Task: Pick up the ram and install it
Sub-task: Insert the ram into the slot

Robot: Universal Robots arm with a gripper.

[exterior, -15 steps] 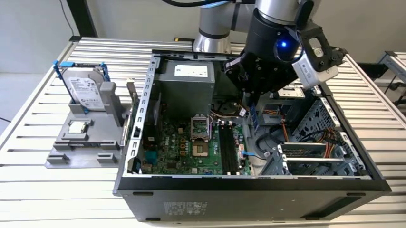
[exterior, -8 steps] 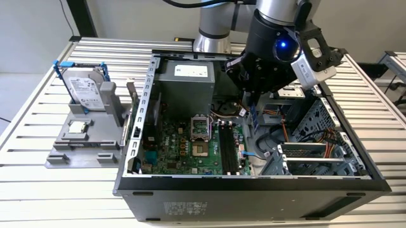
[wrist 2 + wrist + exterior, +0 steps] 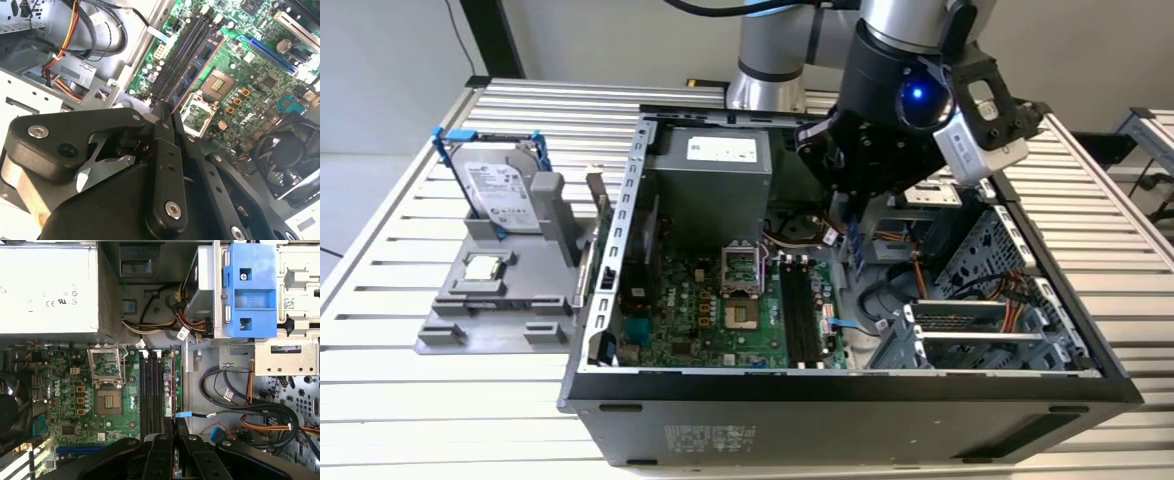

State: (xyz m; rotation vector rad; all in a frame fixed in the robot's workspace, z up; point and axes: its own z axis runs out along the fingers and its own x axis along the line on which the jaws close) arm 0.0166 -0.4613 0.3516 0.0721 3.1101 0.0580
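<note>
My gripper [image 3: 843,215] hangs inside the open computer case [image 3: 627,300], over the motherboard. It is shut on the ram [image 3: 197,67], a thin dark blue board with black chips that sticks out from the fingertips [image 3: 165,107]. In the first wrist view the ram [image 3: 173,385] shows edge-on, running alongside the black memory slots [image 3: 150,390] at the side nearer the cables. The slots [image 3: 798,310] lie below the gripper [image 3: 174,424]. In the exterior view a bit of the ram [image 3: 849,248] shows under the fingers. Whether the ram touches a slot I cannot tell.
The power supply [image 3: 714,175] stands at the case's back. The open processor socket [image 3: 107,385] is beside the slots. Cables [image 3: 240,405] and a blue drive cage [image 3: 250,290] fill the other side. Outside the case, a grey stand holds a hard drive [image 3: 494,190] and a processor chip [image 3: 483,267].
</note>
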